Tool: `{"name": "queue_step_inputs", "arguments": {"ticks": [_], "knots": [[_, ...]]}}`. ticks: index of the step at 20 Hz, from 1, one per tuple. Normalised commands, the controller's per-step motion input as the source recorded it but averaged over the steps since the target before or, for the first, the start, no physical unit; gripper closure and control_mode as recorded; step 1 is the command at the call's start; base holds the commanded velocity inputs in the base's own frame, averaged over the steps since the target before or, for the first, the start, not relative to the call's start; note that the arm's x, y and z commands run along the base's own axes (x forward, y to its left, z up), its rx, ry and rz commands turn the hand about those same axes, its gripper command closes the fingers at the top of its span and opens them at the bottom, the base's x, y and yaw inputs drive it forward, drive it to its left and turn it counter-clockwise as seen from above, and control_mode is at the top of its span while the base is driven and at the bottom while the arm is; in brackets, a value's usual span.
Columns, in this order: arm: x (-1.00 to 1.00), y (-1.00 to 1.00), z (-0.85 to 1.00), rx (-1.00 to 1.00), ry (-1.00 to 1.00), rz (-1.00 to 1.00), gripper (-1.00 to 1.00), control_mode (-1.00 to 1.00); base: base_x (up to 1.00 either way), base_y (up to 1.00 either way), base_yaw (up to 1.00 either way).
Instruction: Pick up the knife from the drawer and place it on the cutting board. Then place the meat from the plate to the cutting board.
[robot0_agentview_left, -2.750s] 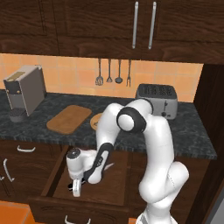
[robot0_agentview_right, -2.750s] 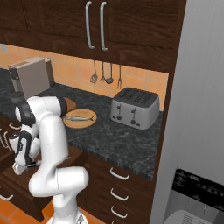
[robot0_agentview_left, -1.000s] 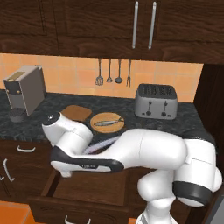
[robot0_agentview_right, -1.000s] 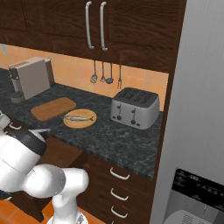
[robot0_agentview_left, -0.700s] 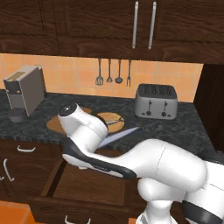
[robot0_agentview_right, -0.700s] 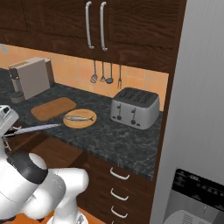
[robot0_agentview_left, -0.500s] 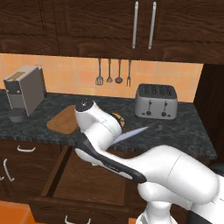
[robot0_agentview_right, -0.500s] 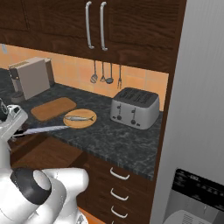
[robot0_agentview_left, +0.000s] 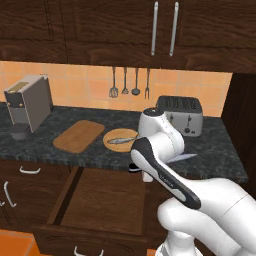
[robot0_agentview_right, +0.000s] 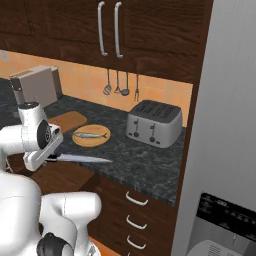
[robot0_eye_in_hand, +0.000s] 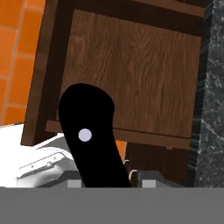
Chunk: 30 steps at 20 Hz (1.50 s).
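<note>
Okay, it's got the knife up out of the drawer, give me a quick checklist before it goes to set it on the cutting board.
1. Knife in the gripper: ok, the black handle rises between the tips in the hand view.
2. Knife clear of the drawer: ok, the blade shows above the counter edge.
3. Cutting board free for the knife: ok, its top is bare.
4. Meat on the plate: ok, waiting beside the board.
5. Blade direction: not ok, it points toward the toaster, away from the board.
6. Grip firmness: cannot tell.
</note>
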Motion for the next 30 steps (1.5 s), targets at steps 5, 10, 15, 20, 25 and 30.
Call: {"name": "queue_step_inputs", "arguments": {"ticks": [5, 10, 15, 20, 25, 30], "knots": [[0.05, -0.18, 0.00, 0.03, 0.00, 0.00, 1.00, -1.00, 0.00, 0.00, 0.00], [0.00, 0.00, 0.00, 0.00, 0.00, 0.00, 1.00, -1.00, 0.00, 0.00, 0.00], [-0.09, 0.00, 0.00, 0.00, 0.00, 0.00, 1.00, 1.00, -0.11, 0.00, 0.00], [0.00, 0.00, 0.00, 0.00, 0.00, 0.00, 1.00, 1.00, -0.78, 0.00, -0.01], [0.00, 0.00, 0.00, 0.00, 0.00, 0.00, 1.00, 1.00, -0.46, 0.29, 0.00], [0.00, 0.00, 0.00, 0.00, 0.00, 0.00, 1.00, 1.00, -0.06, 0.76, -0.13]]}}
